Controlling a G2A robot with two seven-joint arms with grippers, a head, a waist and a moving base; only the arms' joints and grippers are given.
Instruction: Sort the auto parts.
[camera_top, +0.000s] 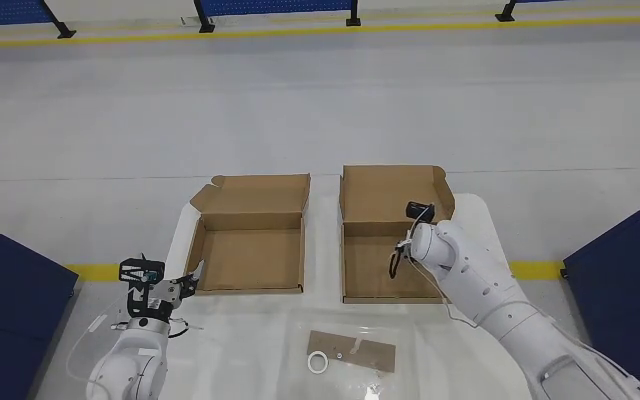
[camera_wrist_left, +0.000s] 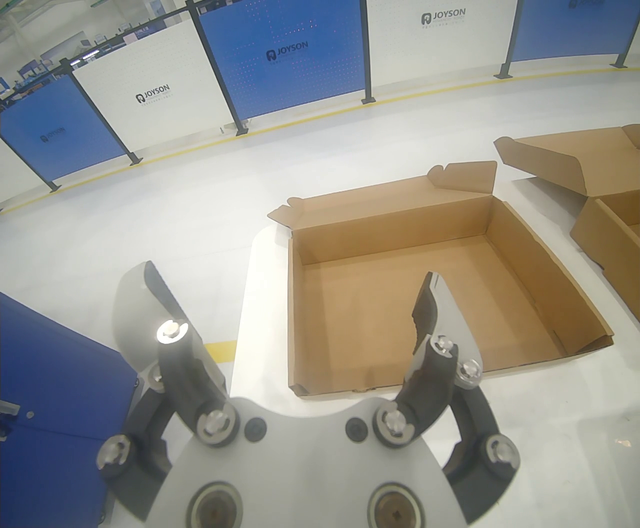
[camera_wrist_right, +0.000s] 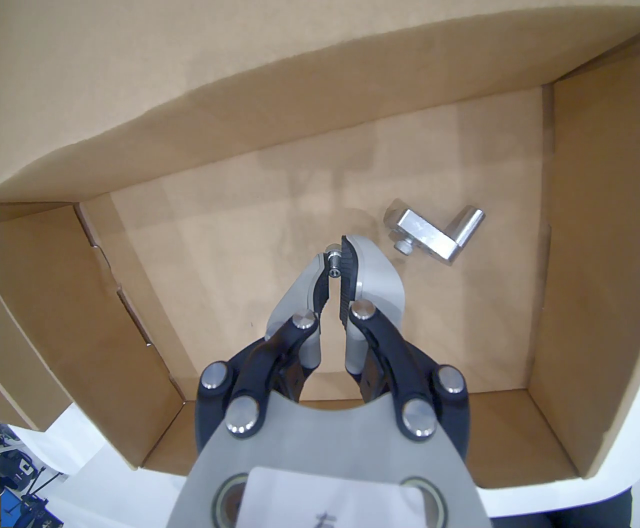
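My right gripper (camera_wrist_right: 336, 260) hangs inside the right cardboard box (camera_wrist_right: 575, 325), shut on a small silver bolt (camera_wrist_right: 333, 259) pinched at its fingertips. A shiny metal bracket (camera_wrist_right: 434, 234) lies on that box's floor just beside the gripper. From above, the right gripper (camera_top: 398, 262) is over the right box (camera_top: 372, 190). My left gripper (camera_wrist_left: 295, 300) stands open with nothing between its fingers, near the table's left edge, short of the bare left box (camera_wrist_left: 550, 280). In the top view the left gripper (camera_top: 185, 282) is beside the left box (camera_top: 250, 190).
On the table's front lie a flat cardboard piece (camera_top: 350, 349), a white ring (camera_top: 318, 362) and a small metal part (camera_top: 372, 392). Blue panels (camera_top: 30, 300) flank the table on both sides.
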